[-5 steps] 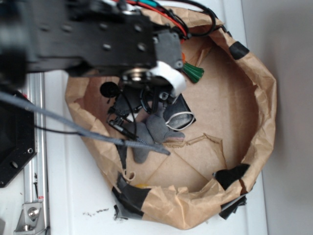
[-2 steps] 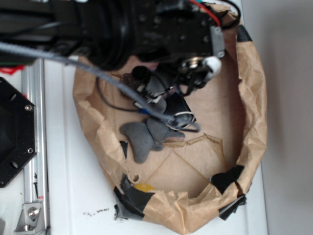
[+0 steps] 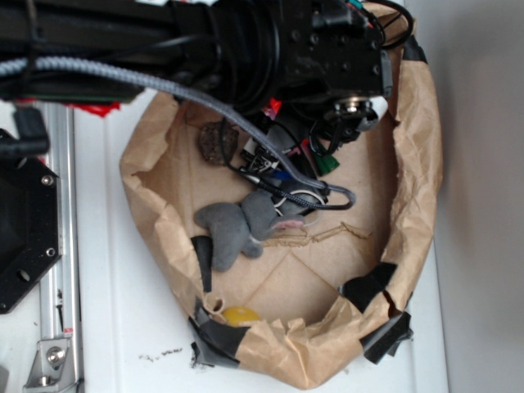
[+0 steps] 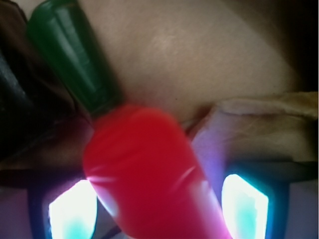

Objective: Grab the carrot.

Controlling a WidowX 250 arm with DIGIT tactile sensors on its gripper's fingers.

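One carrot (image 4: 144, 174), one grey plush (image 3: 241, 225), one small yellow ball (image 3: 239, 315) and one brown lump (image 3: 217, 142).

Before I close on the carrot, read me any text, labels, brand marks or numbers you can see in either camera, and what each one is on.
None: neither view shows a readable word, number or sign.
Carrot: plain glossy body and green stem, no marking.
Paper bag and its black tape: unprinted.
Grey plush: no visible tag.
Black arm housing: only screws and cables show.
Red patch at the arm's left edge: too blurred to tell whether it is a label.
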